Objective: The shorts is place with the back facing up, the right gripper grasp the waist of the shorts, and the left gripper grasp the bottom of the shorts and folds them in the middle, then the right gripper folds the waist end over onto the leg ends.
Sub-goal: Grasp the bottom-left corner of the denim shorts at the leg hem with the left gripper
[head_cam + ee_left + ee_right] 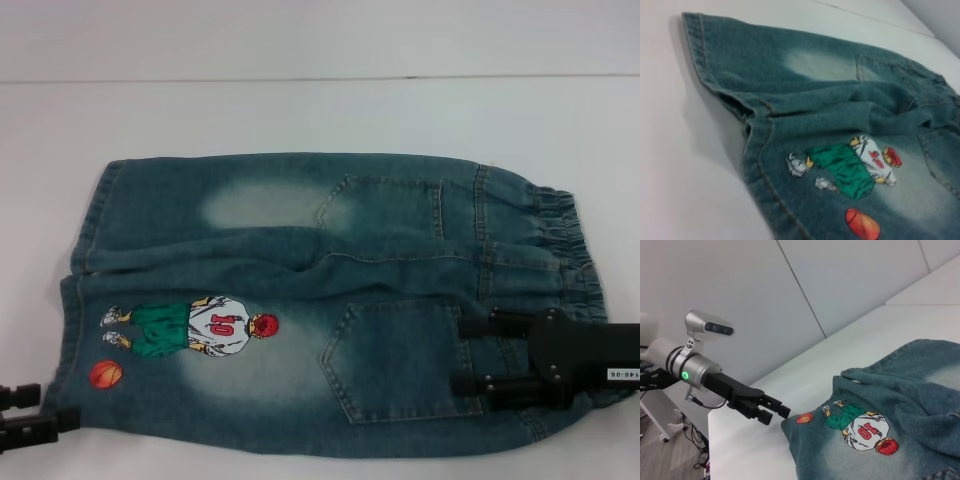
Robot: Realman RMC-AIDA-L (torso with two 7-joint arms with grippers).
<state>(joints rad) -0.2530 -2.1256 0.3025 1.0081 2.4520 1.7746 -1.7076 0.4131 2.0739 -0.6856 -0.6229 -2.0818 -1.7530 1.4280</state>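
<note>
Head view: the shorts are spread back-up on the white counter. The right gripper is positioned over the waist, fingers apart, nothing clamped. The left gripper is set just beside the leg ends.

Left wrist view: the hems lie flat.

Right wrist view: the left fingers are seen apart. A shallow pinch could catch one layer only, skewing the fold.
</note>
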